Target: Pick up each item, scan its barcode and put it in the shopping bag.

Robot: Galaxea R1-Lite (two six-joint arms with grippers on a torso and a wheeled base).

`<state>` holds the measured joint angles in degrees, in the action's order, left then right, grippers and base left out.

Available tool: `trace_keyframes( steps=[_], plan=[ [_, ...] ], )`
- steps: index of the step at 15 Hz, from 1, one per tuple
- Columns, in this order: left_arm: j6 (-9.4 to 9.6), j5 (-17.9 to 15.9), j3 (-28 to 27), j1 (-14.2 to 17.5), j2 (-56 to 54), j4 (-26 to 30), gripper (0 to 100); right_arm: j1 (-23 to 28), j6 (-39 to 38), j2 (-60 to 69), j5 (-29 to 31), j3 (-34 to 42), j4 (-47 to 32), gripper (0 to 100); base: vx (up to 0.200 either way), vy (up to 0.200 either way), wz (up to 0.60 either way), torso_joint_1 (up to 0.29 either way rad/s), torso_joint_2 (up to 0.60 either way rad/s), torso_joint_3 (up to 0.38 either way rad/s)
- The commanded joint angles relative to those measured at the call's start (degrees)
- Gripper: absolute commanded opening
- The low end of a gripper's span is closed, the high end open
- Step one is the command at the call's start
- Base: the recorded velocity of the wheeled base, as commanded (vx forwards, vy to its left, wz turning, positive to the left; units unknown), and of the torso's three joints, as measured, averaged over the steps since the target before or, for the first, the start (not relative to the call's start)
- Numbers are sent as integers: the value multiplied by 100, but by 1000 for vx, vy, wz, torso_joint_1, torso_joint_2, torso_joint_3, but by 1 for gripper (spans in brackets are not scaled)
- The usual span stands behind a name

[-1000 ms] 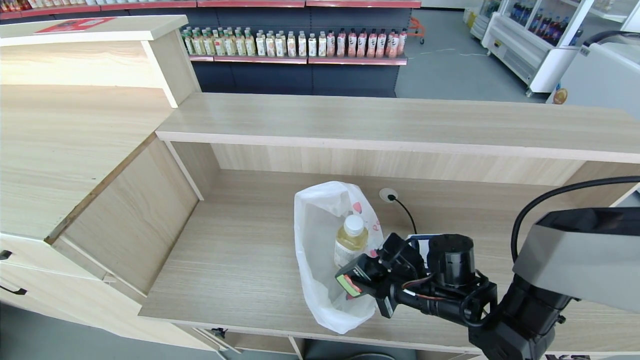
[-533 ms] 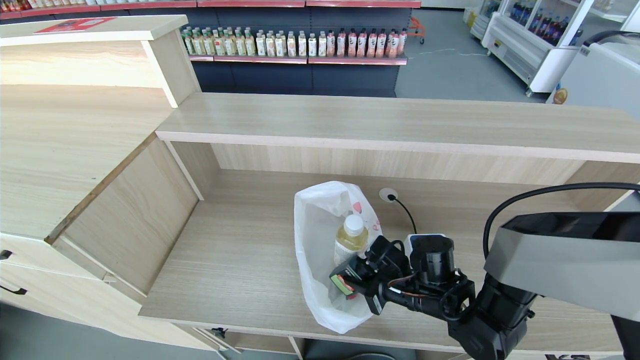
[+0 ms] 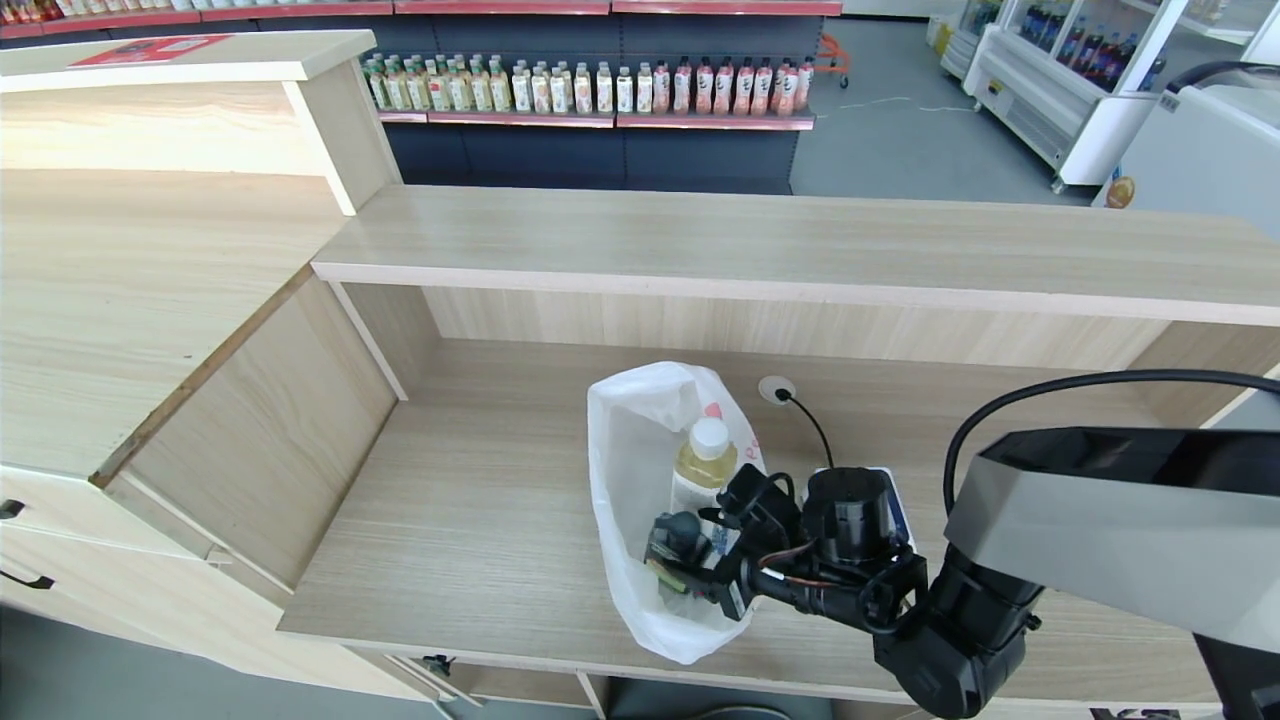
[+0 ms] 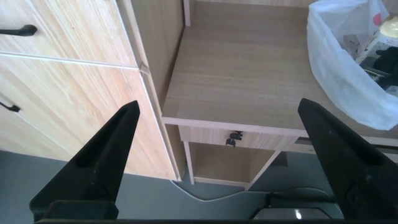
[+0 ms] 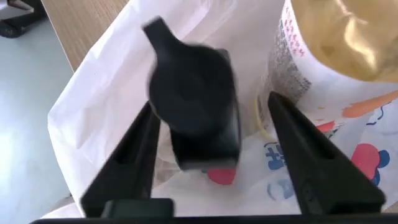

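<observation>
A white plastic shopping bag (image 3: 630,470) stands open on the lower wooden counter (image 3: 480,520). Inside it a bottle of yellow drink with a white cap (image 3: 705,460) stands upright. A dark item with a red and green label (image 3: 678,535) sits in the bag beside the bottle. My right gripper (image 3: 705,570) is in the bag's mouth, open. In the right wrist view the dark item (image 5: 196,106) lies between the spread fingers (image 5: 124,168) without touching them, next to the bottle (image 5: 336,37). My left gripper (image 4: 217,109) hangs open with nothing in it, off the counter's front left corner.
A white and blue device (image 3: 897,500) lies behind my right wrist, its black cable running to a grommet (image 3: 775,388). A raised wooden ledge (image 3: 800,250) borders the counter at the back. A drawer cabinet (image 4: 74,81) stands on the left. Store shelves with bottles (image 3: 600,90) are behind.
My right arm has moved left and down into the bag's mouth. Its gripper held the dark item before; now the fingers are apart and the item sits free in the bag.
</observation>
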<state>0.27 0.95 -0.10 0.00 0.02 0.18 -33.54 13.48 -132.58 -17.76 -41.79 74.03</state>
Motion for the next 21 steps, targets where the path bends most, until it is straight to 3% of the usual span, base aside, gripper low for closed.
trace_keyframes(
  steps=[1, 8, 10, 13, 15, 19, 21],
  plan=[
    [0, 2, 1, 0, -2, -1, 100, -48, -56, 101, 1, -5, -3, 100, 0, 0, 0, 0, 0, 0],
    [0, 2, 1, 0, -2, -1, 100, -118, -636, 1490, -149, 655, -91, 100, 0, 0, 0, 0, 0, 0],
    [0, 2, 1, 0, -2, -1, 100, 313, -663, 2096, -122, 1428, -100, 100, 0, 0, 0, 0, 0, 0],
    [0, 2, 1, 0, -2, -1, 100, 717, -672, 2720, -96, 1938, -100, 100, 0, 0, 0, 0, 0, 0],
    [0, 2, 1, 0, -2, -1, 100, 1033, -680, 3819, -34, 2509, -108, 100, 0, 0, 0, 0, 0, 0],
    [0, 2, 1, 0, -2, -1, 100, 1517, -724, 5621, 1266, 3625, -820, 100, 0, 0, 0, 0, 0, 0],
    [0, 2, 1, 0, -2, -1, 100, 1701, -742, 5972, 1477, 3959, -1005, 100, 0, 0, 0, 0, 0, 0]
  ],
)
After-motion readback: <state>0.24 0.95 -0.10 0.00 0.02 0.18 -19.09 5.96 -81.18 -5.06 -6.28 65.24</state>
